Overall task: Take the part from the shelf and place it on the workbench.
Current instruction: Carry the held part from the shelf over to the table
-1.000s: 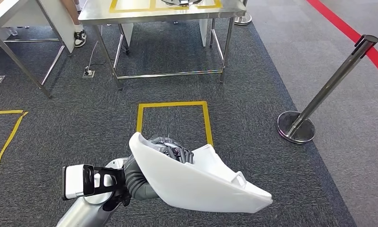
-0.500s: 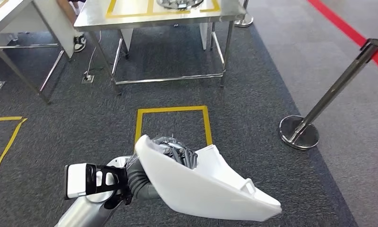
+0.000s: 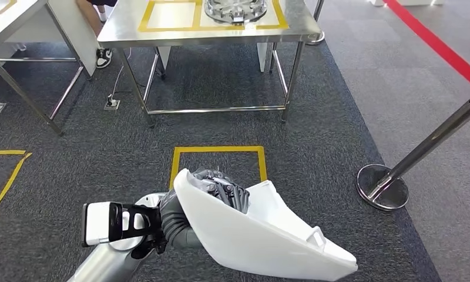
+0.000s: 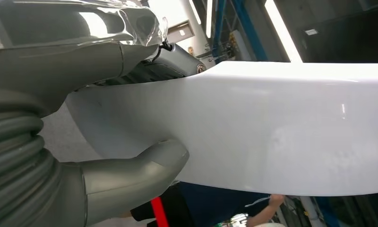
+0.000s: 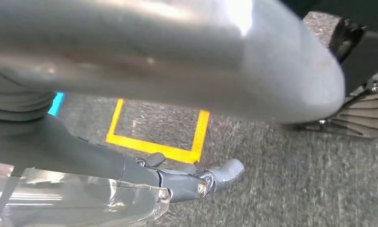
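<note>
Carpet (image 3: 103, 153) | left robot hand (image 3: 218, 188) grips white part (image 3: 262, 241) | workbench (image 3: 180, 26) ahead

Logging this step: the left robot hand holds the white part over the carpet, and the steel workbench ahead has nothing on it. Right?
Not quite. The workbench already carries a round metal piece, as the head view shows. The rest stands: the left robot hand holds the white part over the carpet.

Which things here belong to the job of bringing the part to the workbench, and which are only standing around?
Belong to the job:
- white part, held by the left hand
- workbench ahead

Only standing around:
- metal post at the right
- second table at the left
- yellow floor square
- round metal piece on the workbench
</note>
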{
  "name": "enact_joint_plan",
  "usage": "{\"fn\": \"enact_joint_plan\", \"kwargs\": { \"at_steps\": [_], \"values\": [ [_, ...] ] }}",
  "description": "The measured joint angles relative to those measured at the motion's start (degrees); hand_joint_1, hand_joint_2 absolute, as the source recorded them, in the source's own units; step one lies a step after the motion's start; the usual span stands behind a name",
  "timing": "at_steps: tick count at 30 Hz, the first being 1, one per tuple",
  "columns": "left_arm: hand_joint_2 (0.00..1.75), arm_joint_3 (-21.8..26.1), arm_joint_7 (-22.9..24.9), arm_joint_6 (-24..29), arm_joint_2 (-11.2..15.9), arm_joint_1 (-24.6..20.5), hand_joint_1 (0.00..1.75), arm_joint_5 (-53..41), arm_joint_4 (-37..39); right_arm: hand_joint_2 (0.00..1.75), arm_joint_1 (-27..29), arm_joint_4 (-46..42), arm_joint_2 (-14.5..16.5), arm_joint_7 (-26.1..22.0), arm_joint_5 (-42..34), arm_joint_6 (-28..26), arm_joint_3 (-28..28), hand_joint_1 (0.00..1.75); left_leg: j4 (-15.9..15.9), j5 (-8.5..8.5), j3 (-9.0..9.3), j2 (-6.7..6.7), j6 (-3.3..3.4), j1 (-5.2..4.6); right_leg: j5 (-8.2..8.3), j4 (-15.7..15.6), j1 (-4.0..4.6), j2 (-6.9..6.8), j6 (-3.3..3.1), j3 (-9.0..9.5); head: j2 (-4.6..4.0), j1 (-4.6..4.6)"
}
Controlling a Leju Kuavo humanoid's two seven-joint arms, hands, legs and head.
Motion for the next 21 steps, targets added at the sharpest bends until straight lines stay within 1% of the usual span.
{"fn": "enact_joint_plan", "kwargs": {
  "at_steps": [1,2,3,4,5,6,7,8,9,10,11,12,14,15,16,17,19,20,21],
  "values": [
    [1.75,-0.03,0.08,0.13,0.06,-0.03,1.75,0.02,-0.07,0.0,-0.07,0.02,0.02,-0.08,0.09,-0.01,0.0,0.0,0.0,-0.5,0.81,-0.05,-0.39,-0.05,1.38,-0.32,0.13,-0.11,-0.63,0.42,0.0,-0.03],
    [1.75,-0.03,0.13,0.31,0.11,-0.13,1.75,0.03,-0.21,0.0,-0.23,0.02,0.01,-0.18,0.18,-0.02,0.01,0.0,0.49,-0.32,0.82,-0.09,-0.72,-0.04,0.96,-0.19,0.23,-0.06,-1.25,0.92,0.01,-0.13],
    [1.75,-0.04,0.15,0.45,0.14,-0.24,1.75,0.04,-0.37,0.0,-0.4,0.02,0.02,-0.29,0.27,-0.02,0.01,0.0,2.29,0.63,0.05,0.02,-0.97,0.01,0.48,-0.3,0.2,0.07,-1.66,1.38,0.01,-0.24],
    [1.75,-0.04,0.1,0.57,0.18,-0.31,1.75,0.07,-0.5,0.0,-0.55,0.02,0.01,-0.37,0.32,-0.02,0.02,0.0,5.5,2.07,-1.79,0.19,-1.19,0.05,-0.09,-0.48,0.08,0.13,-2.03,1.96,0.01,-0.28],
    [1.75,-0.03,0.07,0.66,0.26,-0.32,1.75,0.07,-0.57,0.0,-0.66,0.02,-0.02,-0.42,0.36,-0.02,0.02,0.0,9.56,3.14,-4.65,0.35,-1.41,0.1,-0.72,-0.68,-0.04,0.2,-2.32,2.71,0.01,-0.36],
    [1.75,-0.03,0.03,0.69,0.37,-0.25,1.75,0.07,-0.57,0.0,-0.7,0.02,-0.05,-0.43,0.38,-0.02,0.02,0.0,13.51,3.24,-7.79,0.52,-1.63,0.15,-1.45,-0.89,-0.13,0.24,-2.54,3.57,0.0,-0.43],
    [1.75,-0.03,-0.06,0.7,0.51,-0.13,1.75,0.07,-0.52,0.0,-0.67,0.02,-0.09,-0.43,0.37,-0.02,0.02,0.0,16.47,2.04,-10.7,0.59,-1.83,0.18,-2.24,-1.01,-0.17,0.25,-2.69,4.52,0.0,-0.49],
    [1.75,-0.03,-0.18,0.72,0.66,0.03,1.75,0.05,-0.48,0.0,-0.63,0.02,-0.11,-0.42,0.36,-0.02,0.02,0.0,18.14,-0.19,-13.14,0.61,-1.96,0.22,-3.08,-1.08,-0.18,0.32,-2.77,5.53,-0.01,-0.47],
    [1.75,-0.04,-0.34,0.74,0.79,0.22,1.75,0.02,-0.42,0.0,-0.56,0.02,-0.11,-0.41,0.35,-0.02,0.01,0.0,18.5,-2.56,-14.98,0.61,-2.02,0.23,-3.95,-1.1,-0.18,0.43,-2.77,6.62,-0.01,-0.48],
    [1.75,-0.04,-0.55,0.78,0.91,0.41,1.75,-0.03,-0.38,0.0,-0.49,0.02,-0.09,-0.41,0.35,-0.02,0.01,0.0,17.68,-4.15,-16.24,0.61,-1.99,0.22,-4.85,-1.1,-0.18,0.56,-2.74,7.8,0.0,-0.48],
    [1.75,-0.04,-0.76,0.84,1.02,0.6,1.75,-0.16,-0.34,0.0,-0.44,0.02,-0.06,-0.43,0.36,-0.02,0.01,0.0,15.78,-4.3,-16.94,0.61,-1.89,0.2,-5.78,-1.11,-0.16,0.67,-2.68,9.03,0.0,-0.47],
    [1.75,-0.03,-0.97,0.93,1.13,0.76,1.75,-0.32,-0.3,0.0,-0.4,0.02,-0.02,-0.48,0.38,-0.02,0.01,0.0,12.88,-2.3,-17.22,0.58,-1.66,0.16,-6.76,-1.08,-0.14,0.79,-2.57,10.34,0.01,-0.49],
    [1.75,0.02,-1.3,1.15,1.36,1.17,1.75,-0.65,-0.11,0.0,-0.4,0.03,0.09,-0.63,0.44,-0.02,0.02,0.0,7.03,6.24,-17.09,0.56,-0.97,-0.05,-8.62,-1.05,0.03,1.04,-2.13,12.46,0.0,-0.43],
    [1.75,0.07,-1.41,1.26,1.48,1.4,1.75,-0.79,-0.02,0.0,-0.47,0.03,0.12,-0.69,0.46,-0.02,0.02,0.0,5.43,9.79,-16.8,0.59,-0.7,-0.18,-9.47,-1.08,0.11,1.18,-1.77,13.17,0.0,-0.37],
    [1.75,0.11,-1.51,1.33,1.58,1.59,1.75,-0.9,0.06,0.0,-0.57,0.04,0.13,-0.72,0.49,-0.02,0.02,0.0,4.92,11.75,-16.54,0.6,-0.49,-0.32,-10.14,-1.26,0.16,1.27,-1.37,13.64,-0.01,-0.31],
    [1.75,0.17,-1.65,1.37,1.62,1.67,1.75,-0.98,0.04,0.0,-0.72,0.04,0.11,-0.73,0.51,-0.02,0.02,0.0,5.0,11.72,-16.21,0.58,-0.31,-0.42,-10.68,-1.59,0.18,1.31,-0.96,14.12,-0.01,-0.3],
    [1.75,0.29,-1.8,1.39,1.52,1.6,1.75,-1.05,-0.13,0.0,-1.01,0.03,0.04,-0.74,0.54,-0.02,0.04,0.0,4.63,11.07,-15.26,0.45,0.18,-0.19,-11.47,-1.88,0.08,1.15,-0.3,14.91,-0.01,-0.23],
    [1.75,0.35,-1.85,1.39,1.43,1.53,1.75,-1.03,-0.2,0.0,-1.15,0.03,0.05,-0.75,0.55,-0.01,0.06,0.0,4.25,10.71,-14.66,0.44,0.54,-0.06,-12.05,-0.62,0.08,1.05,-0.09,14.47,-0.01,-0.16],
    [1.75,0.39,-1.85,1.39,1.36,1.51,1.75,-1.04,-0.24,0.0,-1.23,0.03,0.05,-0.75,0.56,0.0,0.08,0.0,3.94,10.28,-14.04,0.45,0.86,0.06,-12.96,2.13,0.1,0.97,0.06,12.97,-0.01,-0.08]
  ]
}}
